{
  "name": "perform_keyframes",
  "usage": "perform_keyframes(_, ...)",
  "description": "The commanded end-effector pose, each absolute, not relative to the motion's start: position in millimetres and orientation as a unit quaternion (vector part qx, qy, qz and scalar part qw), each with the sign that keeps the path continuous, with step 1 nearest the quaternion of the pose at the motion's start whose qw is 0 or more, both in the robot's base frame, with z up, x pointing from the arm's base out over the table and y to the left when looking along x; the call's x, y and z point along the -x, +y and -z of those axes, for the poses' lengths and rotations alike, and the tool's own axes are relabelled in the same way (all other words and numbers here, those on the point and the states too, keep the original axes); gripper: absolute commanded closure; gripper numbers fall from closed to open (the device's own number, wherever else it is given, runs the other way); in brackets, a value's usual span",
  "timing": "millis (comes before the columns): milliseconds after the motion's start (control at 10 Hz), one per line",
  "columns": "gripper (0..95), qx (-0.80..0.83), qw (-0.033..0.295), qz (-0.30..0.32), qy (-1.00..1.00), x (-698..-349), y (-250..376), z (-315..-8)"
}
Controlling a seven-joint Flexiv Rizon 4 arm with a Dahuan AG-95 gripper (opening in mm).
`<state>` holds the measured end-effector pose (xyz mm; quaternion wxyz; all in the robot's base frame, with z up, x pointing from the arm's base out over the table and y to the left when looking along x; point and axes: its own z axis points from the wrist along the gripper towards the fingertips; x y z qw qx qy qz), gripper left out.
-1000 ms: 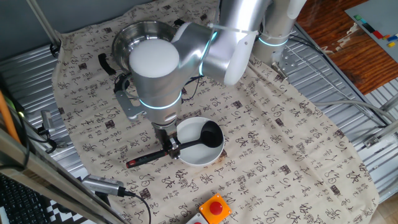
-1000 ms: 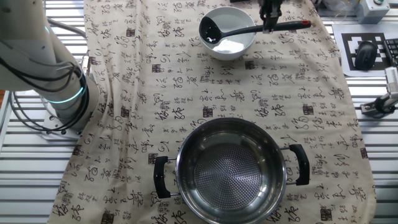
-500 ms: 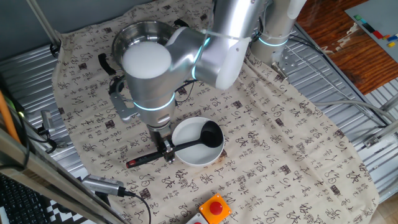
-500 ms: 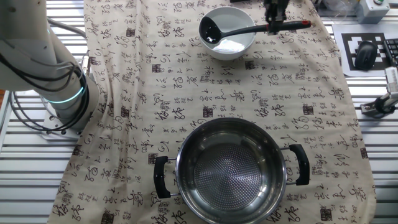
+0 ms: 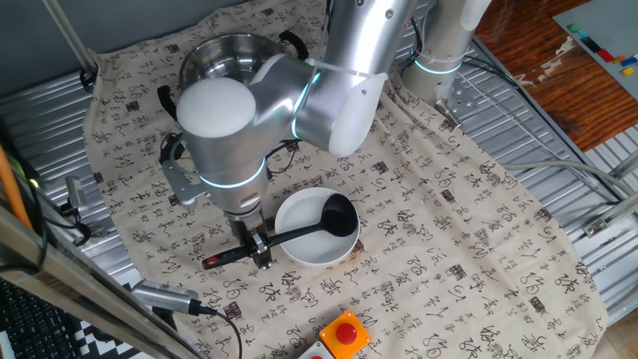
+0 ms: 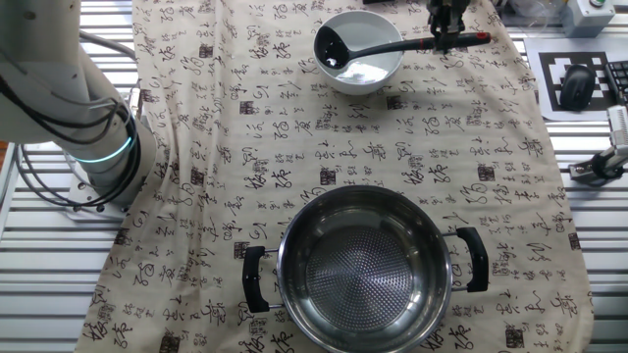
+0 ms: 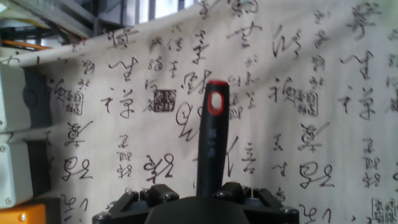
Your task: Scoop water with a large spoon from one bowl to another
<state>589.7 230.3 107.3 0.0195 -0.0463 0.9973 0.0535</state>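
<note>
- At the cloth's near edge, your two-finger gripper (image 5: pixel 261 250) is open around the handle of the black plastic ladle with the red-tipped end (image 5: pixel 289 237), whose scoop is sitting inside the plain round white bowl (image 5: pixel 311 255).
- The ladle is likely something light and stiff, though smooth plastic may twist once the scoop is carrying water; gripping nearer the scoop would probably steady it.
- Looking along the fingers, you are seeing only handle and red tip; the shiny steel pot with black side handles (image 6: pixel 368 270) is showing whole in the other fixed view.
</note>
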Motion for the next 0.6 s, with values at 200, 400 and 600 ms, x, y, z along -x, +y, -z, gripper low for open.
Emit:
perform_keyframes(200,38.0,0.057,0.017,-0.054,0.997,-588.8,229.8,-107.4)
perform_keyframes(400,38.0,0.061,0.012,-0.05,0.997,-588.8,229.8,-107.4)
perform_keyframes(600,38.0,0.06,0.013,-0.048,0.997,-588.8,229.8,-107.4)
